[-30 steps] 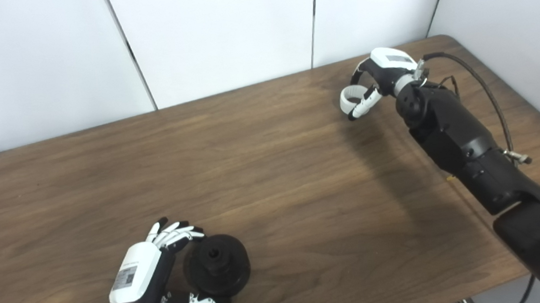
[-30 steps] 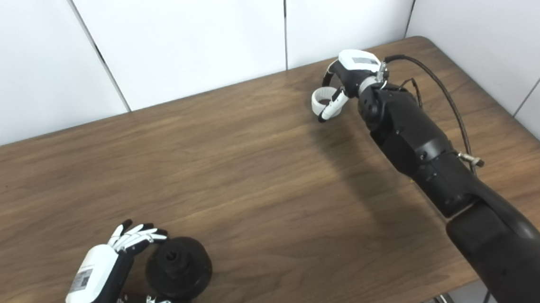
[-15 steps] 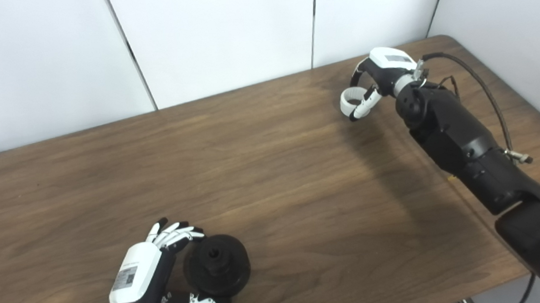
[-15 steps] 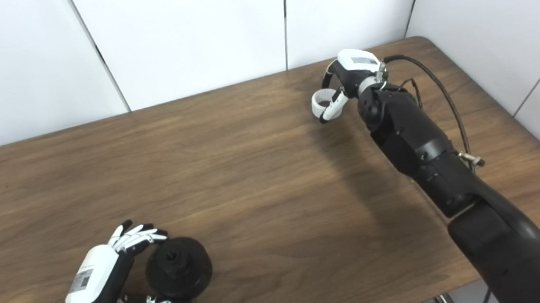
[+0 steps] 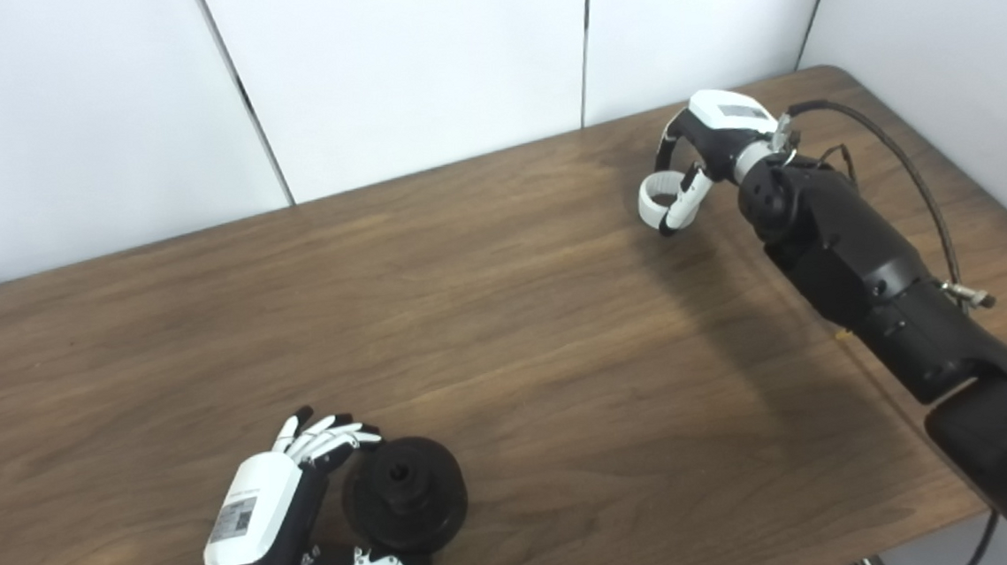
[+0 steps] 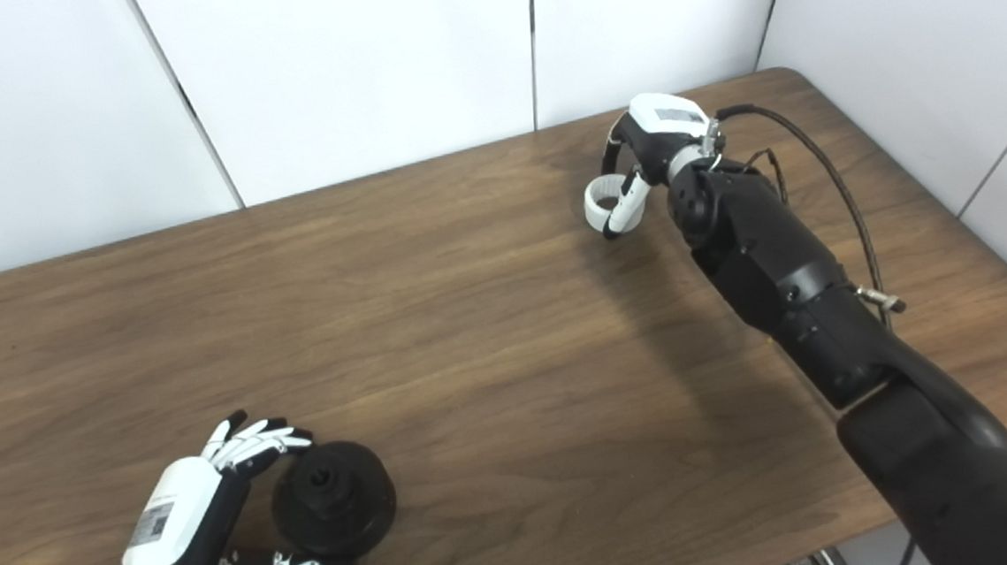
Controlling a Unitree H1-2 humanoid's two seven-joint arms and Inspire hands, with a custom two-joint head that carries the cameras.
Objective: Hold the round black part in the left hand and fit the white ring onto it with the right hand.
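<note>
two head cameras side by side, looking down, sharing the table (image 5: 506, 318)

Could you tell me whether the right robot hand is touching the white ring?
Touching: in the left eye view, the right robot hand has fingers curled through the white ring.

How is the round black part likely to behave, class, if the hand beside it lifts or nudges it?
The round black part sits flat on the table on a wide base, so tipping looks unlikely. Tilted on edge, its round rim could roll. It looks thick and solid, so probably stiff and fairly heavy for the left hand.
</note>
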